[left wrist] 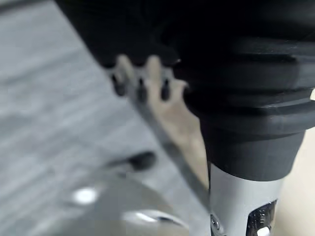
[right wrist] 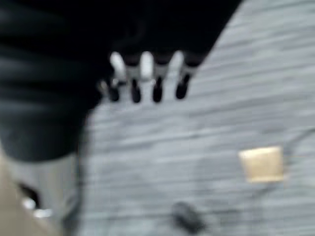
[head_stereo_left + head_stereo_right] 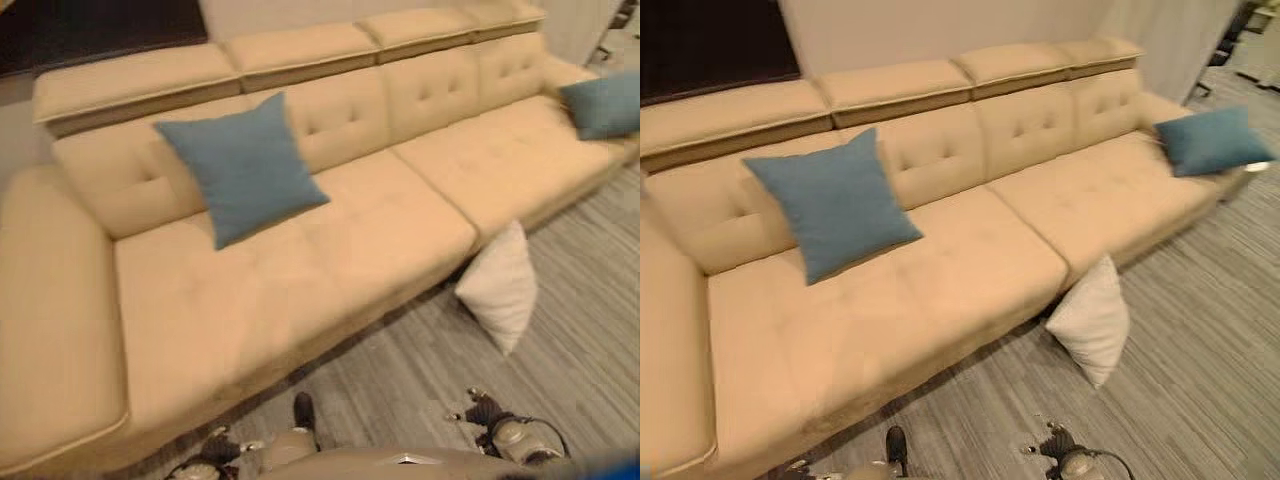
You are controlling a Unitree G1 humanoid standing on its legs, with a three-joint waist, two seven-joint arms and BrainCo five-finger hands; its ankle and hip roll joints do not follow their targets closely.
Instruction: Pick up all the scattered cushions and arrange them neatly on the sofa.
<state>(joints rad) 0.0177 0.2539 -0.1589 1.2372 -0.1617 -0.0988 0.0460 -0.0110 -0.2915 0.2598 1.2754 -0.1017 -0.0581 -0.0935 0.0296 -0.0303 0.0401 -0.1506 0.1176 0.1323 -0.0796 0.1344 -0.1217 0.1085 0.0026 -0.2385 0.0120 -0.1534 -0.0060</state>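
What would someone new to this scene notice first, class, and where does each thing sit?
The long tan sofa runs across the whole view. A blue cushion leans against its backrest toward the left, and a second blue cushion sits at its far right end. The odd one out is the white cushion, standing on the grey floor against the sofa's front edge.
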